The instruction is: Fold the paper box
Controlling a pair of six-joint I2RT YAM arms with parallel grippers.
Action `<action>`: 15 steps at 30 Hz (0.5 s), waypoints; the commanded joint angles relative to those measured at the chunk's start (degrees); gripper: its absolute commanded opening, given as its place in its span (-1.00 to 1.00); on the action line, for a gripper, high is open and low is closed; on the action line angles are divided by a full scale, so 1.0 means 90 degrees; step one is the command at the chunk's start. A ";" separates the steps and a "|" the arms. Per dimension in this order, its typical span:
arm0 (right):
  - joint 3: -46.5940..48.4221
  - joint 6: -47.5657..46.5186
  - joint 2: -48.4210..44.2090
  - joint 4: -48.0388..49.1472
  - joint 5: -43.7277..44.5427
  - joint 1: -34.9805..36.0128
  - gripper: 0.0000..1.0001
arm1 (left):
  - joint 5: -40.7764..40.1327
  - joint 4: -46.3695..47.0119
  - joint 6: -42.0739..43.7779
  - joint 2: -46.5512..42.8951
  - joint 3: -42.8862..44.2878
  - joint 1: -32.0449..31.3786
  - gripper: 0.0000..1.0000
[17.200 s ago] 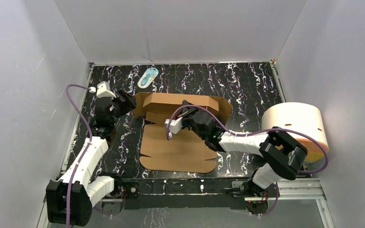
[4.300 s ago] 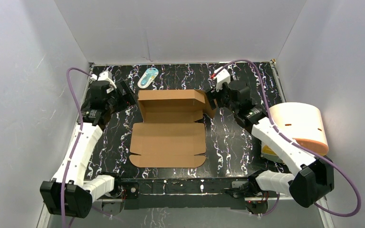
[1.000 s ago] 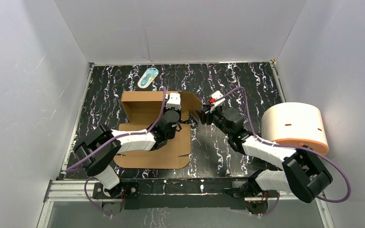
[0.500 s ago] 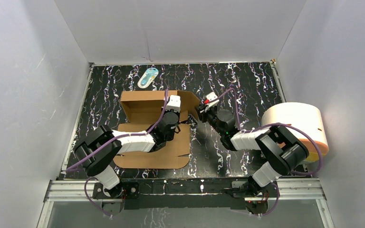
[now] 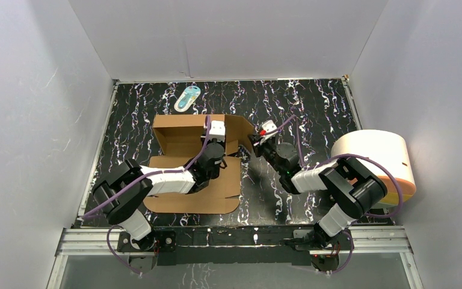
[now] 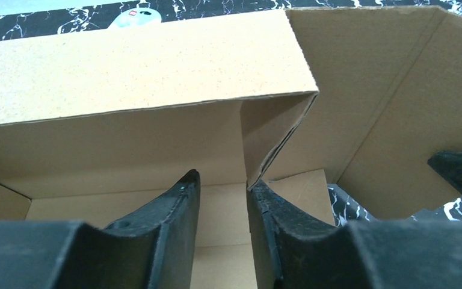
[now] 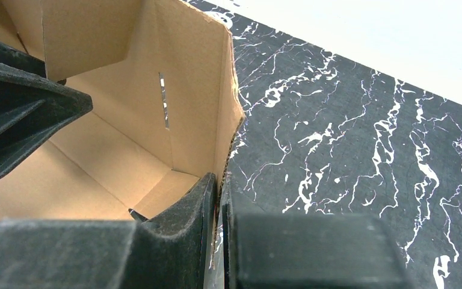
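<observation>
The paper box point(image 5: 186, 188) lies left of centre, brown cardboard, its back wall point(image 6: 138, 60) raised and its wide front panel flat on the table. My left gripper point(image 5: 219, 139) reaches into the box's right rear corner. In the left wrist view this gripper point(image 6: 221, 183) is open with nothing between its fingers, and a folded inner flap point(image 6: 274, 129) touches the tip of the right finger point(image 6: 258, 195). My right gripper point(image 5: 254, 144) is at the box's right side. In the right wrist view it point(image 7: 219, 180) is shut on the upright side flap point(image 7: 195, 78).
A cream cylinder with an orange base point(image 5: 373, 161) stands at the right edge, beside the right arm's elbow. A small white-and-blue oval item point(image 5: 187, 97) lies on the black marbled table behind the box. White walls enclose three sides.
The right gripper's jaws have closed onto the box's right side flap and the right arm has folded in closer. The left jaws have parted slightly. The box has stayed put.
</observation>
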 commanded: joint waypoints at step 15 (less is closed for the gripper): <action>0.0099 -0.0315 0.0098 0.0513 0.0090 0.0231 -0.66 | 0.1939 0.0067 -0.0969 -0.1425 -0.1464 -0.0222 0.31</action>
